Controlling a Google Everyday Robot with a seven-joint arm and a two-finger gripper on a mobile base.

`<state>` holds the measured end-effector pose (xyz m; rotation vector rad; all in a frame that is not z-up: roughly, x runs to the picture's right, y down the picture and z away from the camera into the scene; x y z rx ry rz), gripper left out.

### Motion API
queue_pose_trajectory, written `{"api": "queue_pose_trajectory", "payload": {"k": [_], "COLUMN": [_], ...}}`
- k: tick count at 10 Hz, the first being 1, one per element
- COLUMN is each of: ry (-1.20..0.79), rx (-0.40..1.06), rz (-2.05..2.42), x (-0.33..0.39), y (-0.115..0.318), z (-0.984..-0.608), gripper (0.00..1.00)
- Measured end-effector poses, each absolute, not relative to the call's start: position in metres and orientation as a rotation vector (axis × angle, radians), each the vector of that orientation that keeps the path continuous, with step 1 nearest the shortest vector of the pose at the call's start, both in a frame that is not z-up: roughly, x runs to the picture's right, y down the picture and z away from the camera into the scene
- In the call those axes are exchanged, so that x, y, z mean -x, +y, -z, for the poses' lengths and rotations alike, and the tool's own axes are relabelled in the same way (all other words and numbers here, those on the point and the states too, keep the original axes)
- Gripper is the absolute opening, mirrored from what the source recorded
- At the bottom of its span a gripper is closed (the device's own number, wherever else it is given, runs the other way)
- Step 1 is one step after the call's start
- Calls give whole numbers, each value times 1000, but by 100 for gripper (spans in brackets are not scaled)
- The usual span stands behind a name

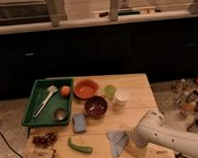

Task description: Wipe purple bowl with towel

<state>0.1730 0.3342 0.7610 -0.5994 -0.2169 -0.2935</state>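
Observation:
The purple bowl (95,106) sits near the middle of the wooden table (138,86), empty side up. The towel (116,141), pale blue-grey and crumpled, lies on the table's front edge, below and right of the bowl. My gripper (129,139) is at the end of the white arm (168,139) that comes in from the lower right; it is low over the table, right at the towel's right edge.
A green tray (37,99) on the left holds a white utensil, an orange fruit (65,91) and a small metal cup. An orange bowl (85,88), green cup (110,91), white cup (121,98), blue sponge (79,122), green pepper (79,147) and snacks (43,140) surround the bowl.

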Motion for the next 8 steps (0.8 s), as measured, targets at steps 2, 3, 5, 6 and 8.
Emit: {"api": "queue_pose_trajectory", "payload": {"k": [2, 3, 5, 6, 8], "ry": [-228, -234, -246, -251, -264], "rx": [594, 593, 593, 599, 611], "rz": [301, 310, 324, 332, 331], "x": [-169, -166, -159, -157, -152], "y": [330, 329, 326, 326, 327], "z": [-760, -759, -760, -761, -764], "gripper": [80, 80, 78, 72, 51]}}
